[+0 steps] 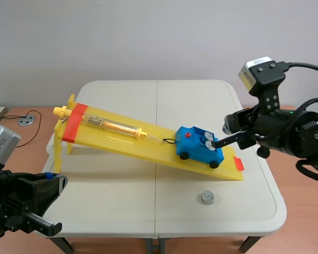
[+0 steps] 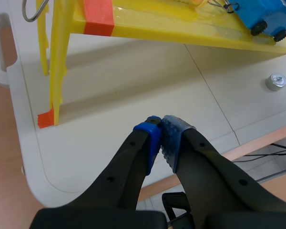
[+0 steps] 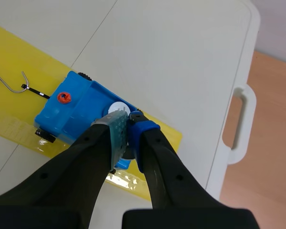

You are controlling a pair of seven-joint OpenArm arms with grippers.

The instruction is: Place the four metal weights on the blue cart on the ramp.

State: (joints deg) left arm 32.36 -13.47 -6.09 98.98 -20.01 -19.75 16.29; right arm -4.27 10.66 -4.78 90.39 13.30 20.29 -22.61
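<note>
The blue cart point(image 1: 199, 147) stands near the low end of the yellow ramp point(image 1: 127, 143), hooked to a spring scale point(image 1: 114, 126). Two metal weights point(image 1: 208, 140) show on its rear deck. Another weight point(image 1: 207, 197) lies loose on the table below the ramp, also seen in the left wrist view as a loose weight point(image 2: 275, 82). My right gripper point(image 1: 218, 142) hovers at the cart's rear, and in its own view the right gripper point(image 3: 128, 117) is shut just above the cart point(image 3: 71, 114), beside a weight point(image 3: 118, 107). My left gripper point(image 2: 161, 138) is shut on nothing, low at the table's near left corner.
The ramp's high end rests on yellow legs point(image 2: 55, 71) with orange tape point(image 1: 74, 123) at the left. The white folding table point(image 1: 122, 211) ends close to the left gripper point(image 1: 53, 177). A round metal floor plate point(image 1: 26, 120) sits beyond the table's left side.
</note>
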